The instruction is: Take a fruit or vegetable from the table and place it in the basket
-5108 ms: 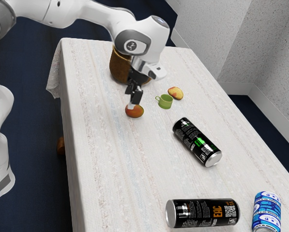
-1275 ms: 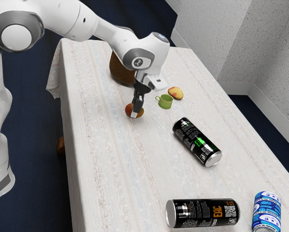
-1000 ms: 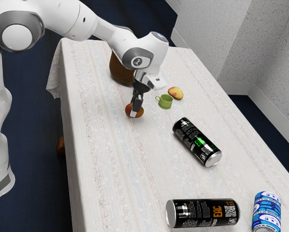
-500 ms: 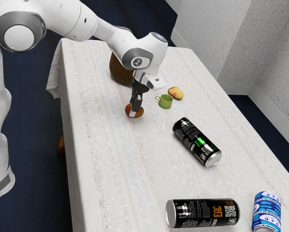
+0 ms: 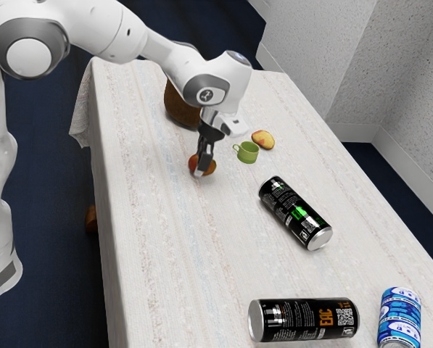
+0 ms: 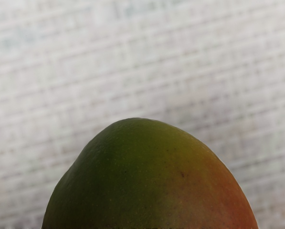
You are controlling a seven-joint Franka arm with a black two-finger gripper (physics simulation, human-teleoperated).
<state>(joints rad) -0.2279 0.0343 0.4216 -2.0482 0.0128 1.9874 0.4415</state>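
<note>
Mango [image 5: 212,166] is seen at the gripper [image 5: 200,172], apparently on the tablecloth [image 5: 158,217]; whether it's clamped can't be told, tbh. If it's gripped off-centre, that rounded fruit could be dropped, or the basket [image 5: 178,106] bumped if it's carried low.

Mango [image 6: 152,186], green w/ red patch, close up; striped cloth [image 6: 132,62] behind
</note>
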